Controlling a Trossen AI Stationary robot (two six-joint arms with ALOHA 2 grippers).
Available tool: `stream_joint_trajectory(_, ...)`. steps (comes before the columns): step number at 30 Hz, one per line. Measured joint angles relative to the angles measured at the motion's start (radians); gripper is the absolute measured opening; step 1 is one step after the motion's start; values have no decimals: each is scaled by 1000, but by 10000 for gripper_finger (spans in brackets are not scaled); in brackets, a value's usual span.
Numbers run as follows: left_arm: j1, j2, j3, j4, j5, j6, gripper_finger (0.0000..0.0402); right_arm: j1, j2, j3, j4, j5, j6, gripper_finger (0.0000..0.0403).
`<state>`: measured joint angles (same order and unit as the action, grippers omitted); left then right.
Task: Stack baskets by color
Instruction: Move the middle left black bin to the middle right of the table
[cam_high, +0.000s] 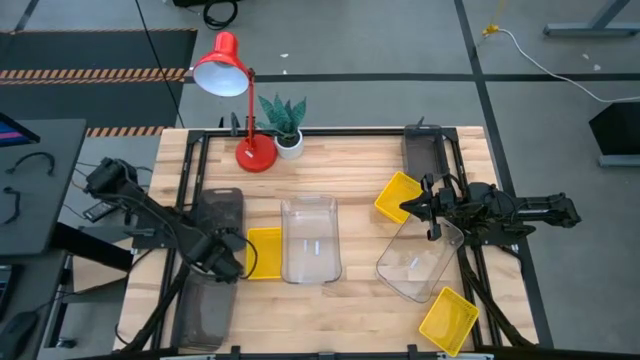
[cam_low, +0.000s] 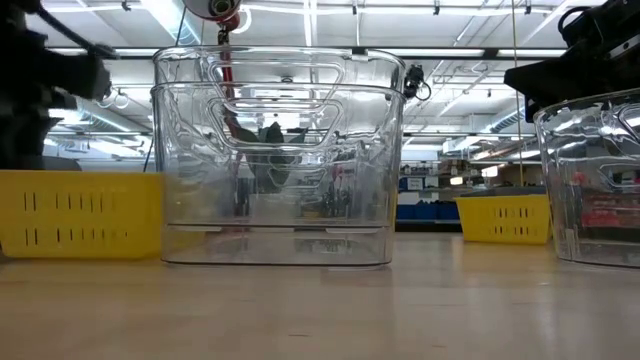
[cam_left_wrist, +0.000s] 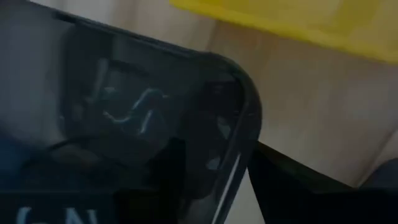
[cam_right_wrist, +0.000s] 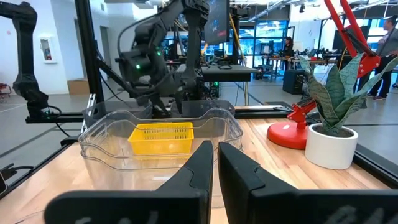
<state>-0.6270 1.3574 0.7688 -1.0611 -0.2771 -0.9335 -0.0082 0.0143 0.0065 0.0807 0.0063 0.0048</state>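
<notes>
My right gripper (cam_high: 428, 208) is shut and empty above a large clear transparent plastic basket (cam_high: 415, 265), which stands on the right side of the wooden table (cam_high: 360, 170). I judge the step in hand to be grasping a dark grey basket with my left gripper. The next move calls for closing that gripper firmly on the basket's rim.

Just beside my right gripper lies a small bright yellow plastic basket (cam_high: 396, 196). A second yellow basket (cam_high: 448, 320) sits near the table's front right corner, so I have little slack on that side. The path leftward looks open.

Beyond the upright clear basket a third yellow basket (cam_high: 264, 253) lies against its far wall. There my left gripper (cam_high: 228, 258) hovers at the rim of a dark grey plastic basket (cam_high: 204, 305), with another dark grey basket (cam_high: 217, 212) beside it. Whether it grips I cannot tell.

Farthest back stand a red desk lamp (cam_high: 220, 68) and a small potted green plant (cam_high: 285, 115)
</notes>
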Motion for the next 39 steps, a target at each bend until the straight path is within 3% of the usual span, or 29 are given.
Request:
stream_joint_trajectory(5,21,0,-65,98,3,54,132,0,0,0,0,0,0,30)
stream_joint_trajectory(11,57,1,-70,125,14,188,27,0,0,0,0,0,0,30)
stream_joint_trajectory(13,69,1,-46,118,17,218,12,0,0,0,0,0,0,30)
stream_joint_trajectory(19,86,1,145,-122,-23,238,6,0,0,0,0,0,0,30)
stream_joint_trajectory(23,79,1,350,-261,-126,235,6,0,0,0,0,0,0,30)
stream_joint_trajectory(26,73,1,495,-264,-216,267,6,0,0,0,0,0,0,30)
stream_joint_trajectory(30,74,1,620,-142,-323,358,7,0,0,0,0,0,0,30)
stream_joint_trajectory(33,78,1,642,77,-377,502,7,0,0,0,0,0,0,30)
stream_joint_trajectory(36,98,20,630,394,-359,693,7,0,0,0,0,0,0,30)
stream_joint_trajectory(39,134,90,626,699,-270,880,7,0,0,0,0,0,0,30)
